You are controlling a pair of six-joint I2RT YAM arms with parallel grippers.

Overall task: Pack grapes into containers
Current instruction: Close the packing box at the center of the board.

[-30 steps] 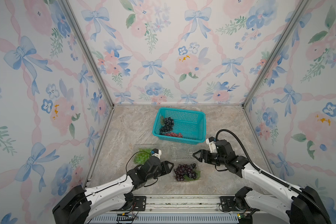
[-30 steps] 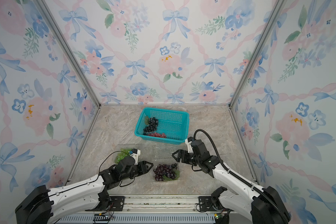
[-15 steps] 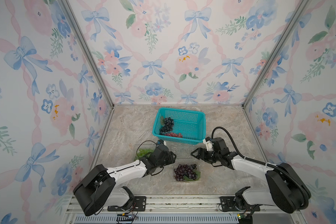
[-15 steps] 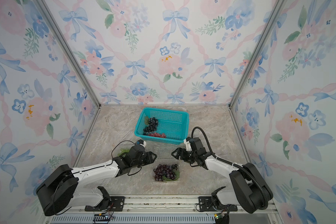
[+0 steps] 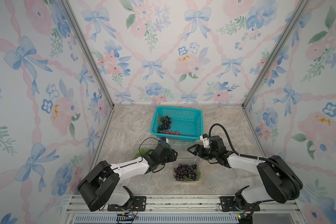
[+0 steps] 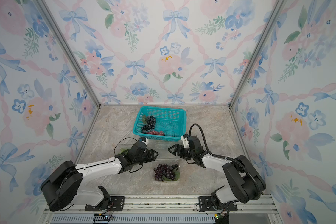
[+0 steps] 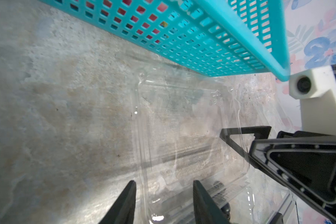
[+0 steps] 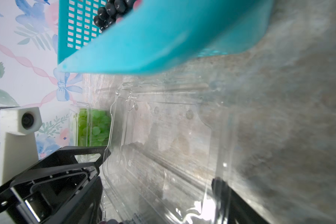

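Green grapes (image 8: 93,128) sit packed in a clear container (image 8: 85,105) just off the outer, left side of the left claw (image 5: 174,153); that arm partly hides them in both top views. The left claw hangs low over the marble worktop (image 5: 128,126), unclenched. In its wrist view the two fingers (image 7: 127,201) stand apart, with the near rim of the open, empty lid of a clear container (image 7: 182,120) running between them. I cannot tell whether either finger touches the plastic. This empty lid appears to lie open on the worktop, directly between the two claws. Ahead of both claw tips, toward the back wall, stands the teal mesh basket (image 5: 182,137), its front wall just beside the empty lid. Inside it are a blue-black bunch (image 5: 164,123) and, nearer the claws, a red bunch (image 5: 171,132). Back from the claw tips, on the robot's side of the gap between them, a dark purple bunch (image 5: 184,171) with green leaves lies in the base of that same clear container (image 5: 199,170). The right claw (image 5: 189,149) faces the left one across the empty lid, released, jaws spread wide. One of its fingers shows through the clear plastic in the left wrist view, at the lid's far edge. Nothing is held in it.
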